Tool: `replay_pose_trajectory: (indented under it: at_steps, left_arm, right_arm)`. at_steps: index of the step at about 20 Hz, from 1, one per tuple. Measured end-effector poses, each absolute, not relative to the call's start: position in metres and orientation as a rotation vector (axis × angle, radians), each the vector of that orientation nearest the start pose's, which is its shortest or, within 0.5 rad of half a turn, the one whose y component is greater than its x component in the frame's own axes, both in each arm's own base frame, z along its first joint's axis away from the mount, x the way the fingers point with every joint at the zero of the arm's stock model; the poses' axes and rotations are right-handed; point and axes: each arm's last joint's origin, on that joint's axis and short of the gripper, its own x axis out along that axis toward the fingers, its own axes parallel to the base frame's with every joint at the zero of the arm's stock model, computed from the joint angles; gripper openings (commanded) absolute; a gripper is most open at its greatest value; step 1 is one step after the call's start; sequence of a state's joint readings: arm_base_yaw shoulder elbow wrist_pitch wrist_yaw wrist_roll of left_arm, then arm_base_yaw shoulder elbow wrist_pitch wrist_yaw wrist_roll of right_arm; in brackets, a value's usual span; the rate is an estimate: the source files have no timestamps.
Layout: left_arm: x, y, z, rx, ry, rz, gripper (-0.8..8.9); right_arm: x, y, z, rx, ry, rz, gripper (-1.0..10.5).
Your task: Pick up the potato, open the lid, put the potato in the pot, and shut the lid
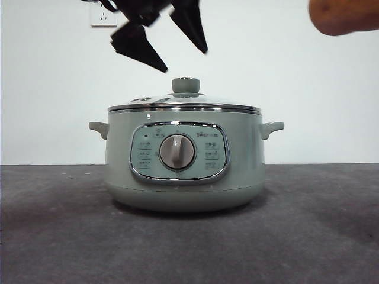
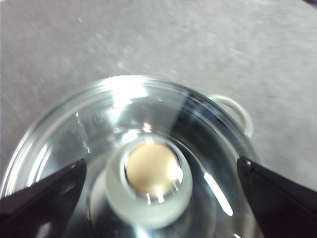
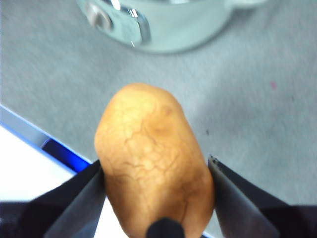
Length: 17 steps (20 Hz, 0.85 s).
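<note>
Lid on pot, mid-table. Left gripper spread above knob. Potato between right gripper jaws, high right of pot.

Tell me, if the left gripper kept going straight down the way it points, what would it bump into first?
Most likely the pale green round knob on the domed glass lid; the open left gripper hangs just above it.

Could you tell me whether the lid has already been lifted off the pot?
No, the lid sits on the pot, with the open left gripper above its knob.
</note>
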<state>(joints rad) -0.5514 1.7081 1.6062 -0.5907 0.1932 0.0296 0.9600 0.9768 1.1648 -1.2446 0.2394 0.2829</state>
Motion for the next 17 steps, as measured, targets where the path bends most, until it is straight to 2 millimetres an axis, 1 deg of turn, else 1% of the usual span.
replay_pose_trajectory:
  at_steps: [2, 5, 9, 10, 12, 13, 17]
  left_arm:
    - [0.325, -0.213, 0.325, 0.180, 0.716, -0.716, 5.97]
    - [0.329, -0.222, 0.311, 0.208, 0.751, -0.700, 5.83]
    - [0.327, -0.228, 0.308, 0.236, 0.749, -0.681, 3.61]
    - [0.327, -0.228, 0.308, 0.241, 0.744, -0.674, 2.63]
    - [0.327, -0.228, 0.308, 0.245, 0.740, -0.664, 0.30]
    - [0.327, -0.228, 0.308, 0.247, 0.739, -0.659, -0.14]
    - [0.327, -0.228, 0.309, 0.250, 0.736, -0.651, -0.09]
  right_arm:
    - [0.090, 0.117, 0.343, -0.351, 0.977, 0.502, 0.0]
    - [0.090, 0.117, 0.343, -0.346, 0.978, 0.500, 0.0]
    - [0.090, 0.117, 0.343, -0.345, 0.978, 0.499, 0.0]
    - [0.090, 0.117, 0.343, -0.345, 0.978, 0.499, 0.0]
    - [0.090, 0.117, 0.343, -0.345, 0.978, 0.499, 0.0]
    - [0.090, 0.117, 0.343, -0.345, 0.978, 0.499, 0.0]
    - [0.091, 0.118, 0.343, -0.337, 0.968, 0.503, 0.0]
